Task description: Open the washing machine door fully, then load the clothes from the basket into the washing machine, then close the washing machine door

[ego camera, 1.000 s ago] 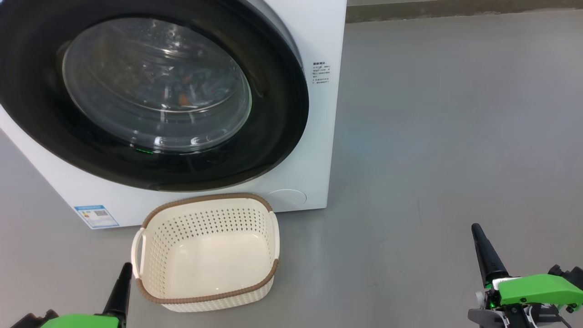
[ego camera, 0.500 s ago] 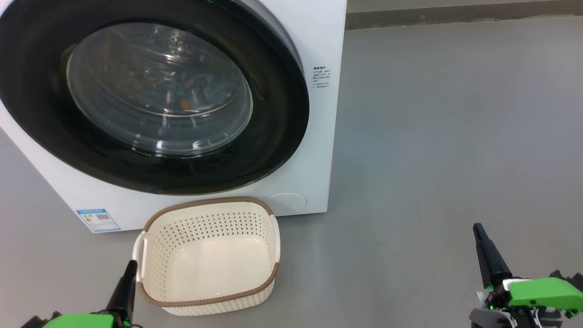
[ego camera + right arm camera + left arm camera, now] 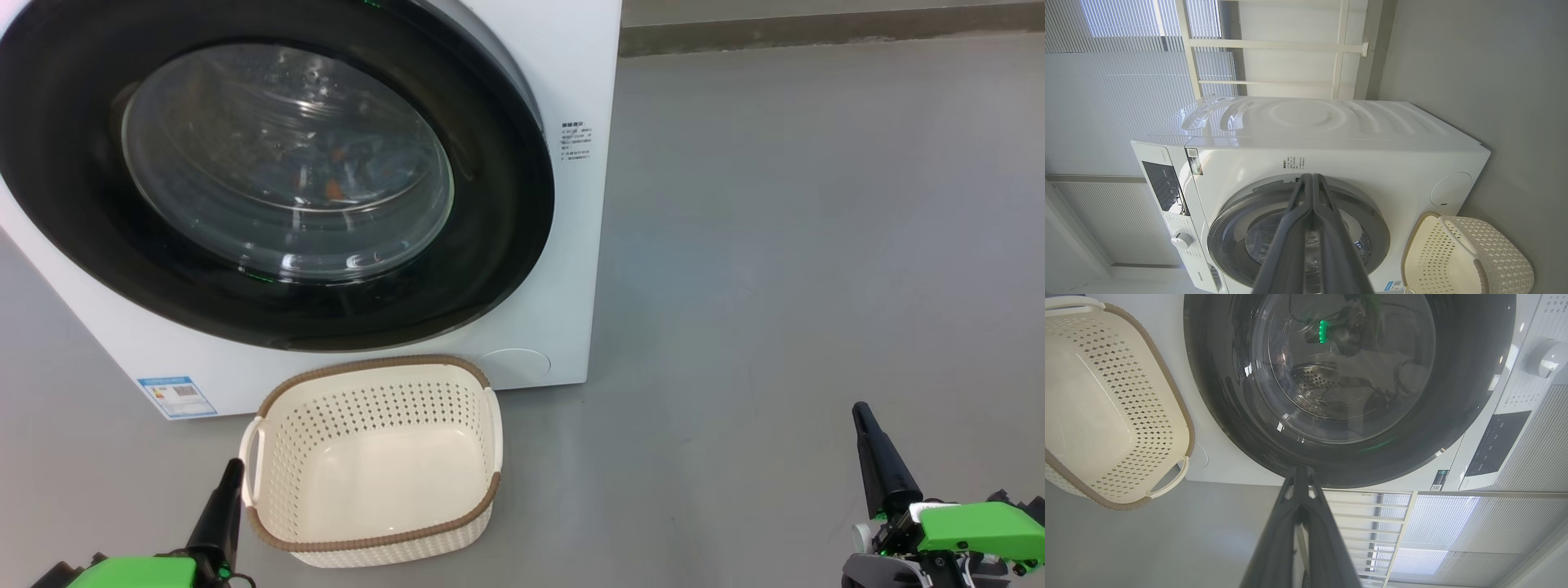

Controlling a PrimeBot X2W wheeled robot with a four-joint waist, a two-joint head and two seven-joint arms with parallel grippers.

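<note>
Left gripper (image 3: 233,467) is seen at lower left, fingers pressed together, nothing held. Basket (image 3: 367,369) is set at lower centre-left on the floor (image 3: 775,245), just before the washing machine (image 3: 571,82). Washing machine door (image 3: 506,212), upper left, is shut; clothes (image 3: 339,167) are seen through it. Right gripper (image 3: 861,415), lower right, is closed, nothing held.

The washing machine (image 3: 571,73) has a smooth white shell with a soft sheen. Its door (image 3: 506,212) is a glossy, reflective black ring around a clear glass bowl (image 3: 245,106) with bright highlights. Behind the glass lie blue cloth (image 3: 367,163) and a perforated steel drum (image 3: 1310,379). At 6 o'clock of the door, the basket (image 3: 367,408) is matt cream plastic with punched walls and a brown woven-look rim. The floor (image 3: 816,245) is smooth matt grey.
</note>
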